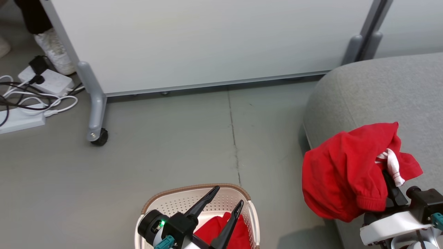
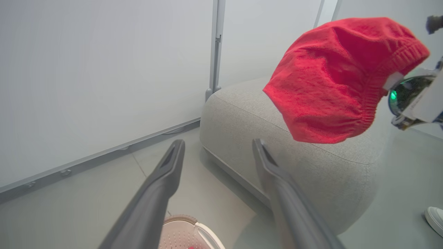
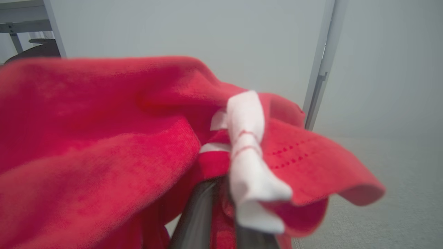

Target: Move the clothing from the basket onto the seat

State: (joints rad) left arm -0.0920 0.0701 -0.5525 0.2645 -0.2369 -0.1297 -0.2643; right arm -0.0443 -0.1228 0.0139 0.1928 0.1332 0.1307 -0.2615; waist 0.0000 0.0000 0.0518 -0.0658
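Note:
A red knit garment [image 1: 341,173] with a white trim band hangs bunched in the air over the near edge of the grey seat [image 1: 380,90], and my right gripper [image 1: 389,183] is shut on it from below. The same clothing [image 2: 335,79] [image 3: 104,138] drapes over my right fingers in the right wrist view. More red clothing [image 1: 221,230] lies inside the cream basket [image 1: 193,200] at the bottom centre. My left gripper [image 1: 228,197] hovers open above the basket with nothing between its fingers [image 2: 162,186].
A white partition panel [image 1: 207,41] on grey castor legs [image 1: 97,114] stands behind. Power strips and cables [image 1: 31,93] lie on the floor at far left, beside a person's white shoe [image 1: 55,52]. Another shoe [image 2: 435,218] shows right of the seat.

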